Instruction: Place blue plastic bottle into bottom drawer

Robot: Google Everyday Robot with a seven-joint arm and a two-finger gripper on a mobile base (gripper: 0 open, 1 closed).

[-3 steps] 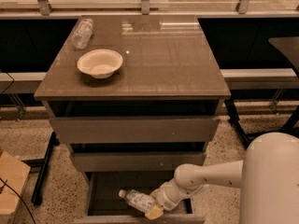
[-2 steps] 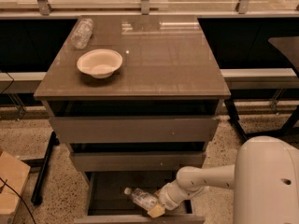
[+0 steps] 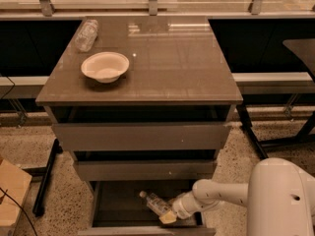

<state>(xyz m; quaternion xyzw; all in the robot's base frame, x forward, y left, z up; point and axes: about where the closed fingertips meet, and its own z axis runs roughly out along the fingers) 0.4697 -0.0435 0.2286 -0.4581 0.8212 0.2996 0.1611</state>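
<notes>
Right, the clear blue-labelled plastic bottle point(image 3: 155, 203) is inside the open, narrow grey-brown bottom drawer point(image 3: 115, 203), cap pointing back-left. My gripper point(image 3: 168, 216) is clenched on its base, near the drawer's low front edge. I see bare dark drawer bottom to its left.

No readable text, label illegible on bottle point(image 3: 154, 203) in claw point(image 3: 167, 216), bottom drawer point(image 3: 116, 206)

Cream hand point(image 3: 167, 216) in dk-grey bottom drawer point(image 3: 118, 206) w/ clear blue plastic bottle point(image 3: 155, 203) (white cap); bowl point(image 3: 105, 66) off-white.
</notes>
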